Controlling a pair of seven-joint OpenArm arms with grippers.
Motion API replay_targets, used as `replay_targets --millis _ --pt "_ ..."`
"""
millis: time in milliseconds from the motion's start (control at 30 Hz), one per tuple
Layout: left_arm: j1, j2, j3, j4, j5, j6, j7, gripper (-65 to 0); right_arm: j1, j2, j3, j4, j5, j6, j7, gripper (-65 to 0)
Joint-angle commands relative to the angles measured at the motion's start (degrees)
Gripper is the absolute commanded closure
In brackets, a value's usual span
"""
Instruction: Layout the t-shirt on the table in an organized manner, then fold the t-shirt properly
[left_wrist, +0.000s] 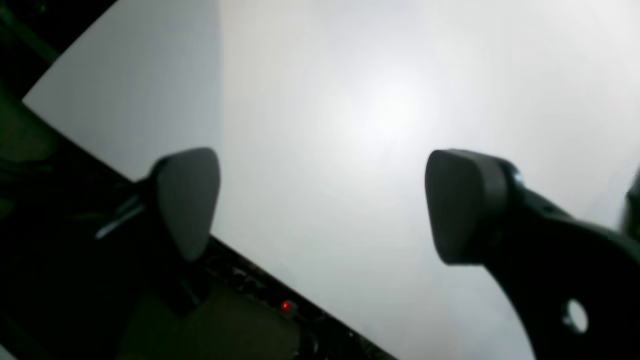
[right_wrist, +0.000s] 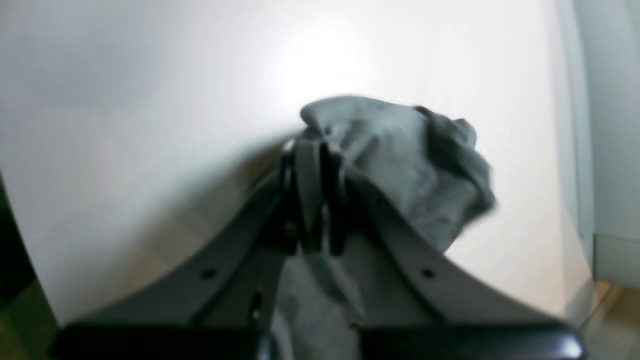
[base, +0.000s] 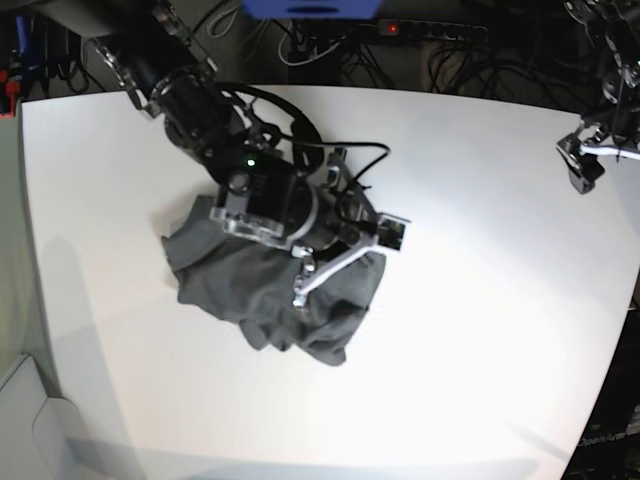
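The dark grey t-shirt (base: 250, 290) lies crumpled in a heap on the white table (base: 470, 330), left of centre. My right gripper (base: 299, 296) is raised high over the heap's right part. In the right wrist view this gripper (right_wrist: 315, 150) is shut on a raised fold of the t-shirt (right_wrist: 400, 160), with cloth bunched beyond and beside the fingers. My left gripper (left_wrist: 325, 200) is open, its two pads wide apart over bare table (left_wrist: 350, 100) with nothing between them. The left arm (base: 590, 150) hangs at the table's far right edge, well away from the shirt.
Cables and a power strip (base: 420, 30) run behind the table's far edge. A pale box (base: 30, 420) sits off the table at the lower left. The table's edge (left_wrist: 260, 270) runs diagonally under the left gripper, with dark equipment beyond it.
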Motion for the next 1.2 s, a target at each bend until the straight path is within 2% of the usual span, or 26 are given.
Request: replay_targets --millis 0,100,233,533,633,900,1000,1167 --pt "0.1 -0.9 -0.3 0.9 -0.5 0.0 -0.9 -64.1 1.5 -0.1 0.5 1.1 -0.6 -0.3 0.6 -0.1" --pt "0.2 -0.9 -0.3 0.9 -0.5 0.0 -0.9 -64.1 1.5 1.8 0.3 1.1 -0.6 -0.3 -0.4 -0.1" --pt "0.2 -0.9 -0.3 0.9 -0.5 0.0 -0.9 -64.1 1.3 2.0 -0.4 1.1 -0.5 -0.3 -4.0 -3.3" --pt "0.1 -1.0 -0.3 0.9 -0.5 0.0 -0.9 -64.1 0.3 2.9 -11.3 1.0 -0.5 -0.3 -5.9 -11.0" --pt "0.1 -1.1 -0.3 0.9 -0.5 0.0 -0.9 -64.1 0.3 3.0 -11.3 1.0 -0.6 -0.3 -5.9 -15.2" --pt "0.5 -1.0 -0.3 0.9 -0.5 0.0 -0.9 -64.1 2.0 5.0 -11.3 1.2 -0.6 -0.3 -5.7 -35.4" --pt "0.5 -0.9 -0.5 0.9 -0.5 0.0 -0.9 -64.1 4.2 6.4 -10.6 1.2 -0.6 -0.3 -5.6 -36.9" --pt "0.5 -0.7 -0.5 0.9 -0.4 0.0 -0.9 -64.1 8.0 7.1 -5.8 0.9 -0.6 -0.3 -1.5 -37.3"
